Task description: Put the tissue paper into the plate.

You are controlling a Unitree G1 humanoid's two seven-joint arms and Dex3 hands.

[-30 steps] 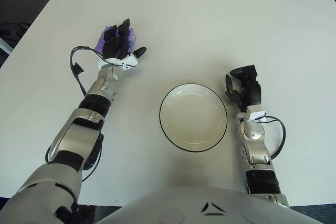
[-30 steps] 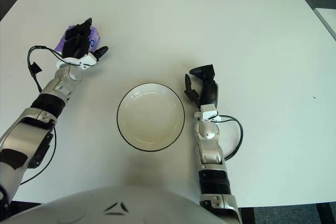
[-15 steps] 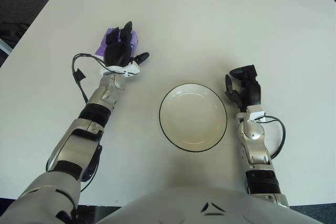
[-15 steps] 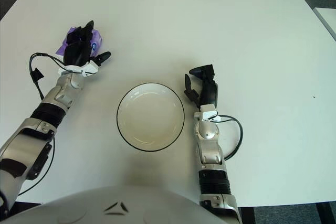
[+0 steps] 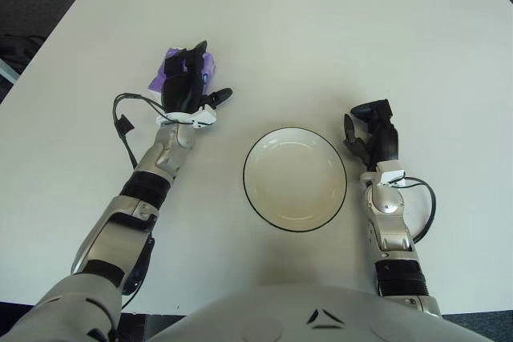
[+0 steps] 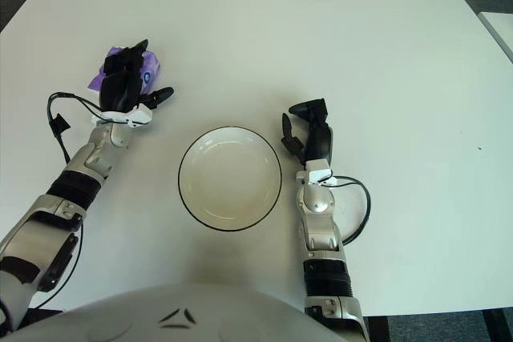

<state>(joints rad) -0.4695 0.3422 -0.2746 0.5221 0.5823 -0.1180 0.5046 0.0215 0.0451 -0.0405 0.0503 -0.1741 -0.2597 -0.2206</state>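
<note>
A purple pack of tissue paper (image 5: 169,62) shows under my left hand (image 5: 189,84) at the table's left, a little beyond and left of the plate. The black fingers are curled over the pack and cover most of it, while the thumb (image 5: 220,95) sticks out to the right. A round white plate (image 5: 295,212) with a dark rim stands empty in the middle, near me. My right hand (image 5: 370,130) shows just to the right of the plate, fingers relaxed and holding nothing.
The white table (image 5: 337,46) stretches wide beyond and to the right of the plate. A black cable (image 5: 122,120) loops off my left forearm. Dark floor surrounds the table, with the far edge at the top.
My left hand has moved a little to the right and toward me, and the purple pack has shifted with it. The right hand and the plate have stayed put.
</note>
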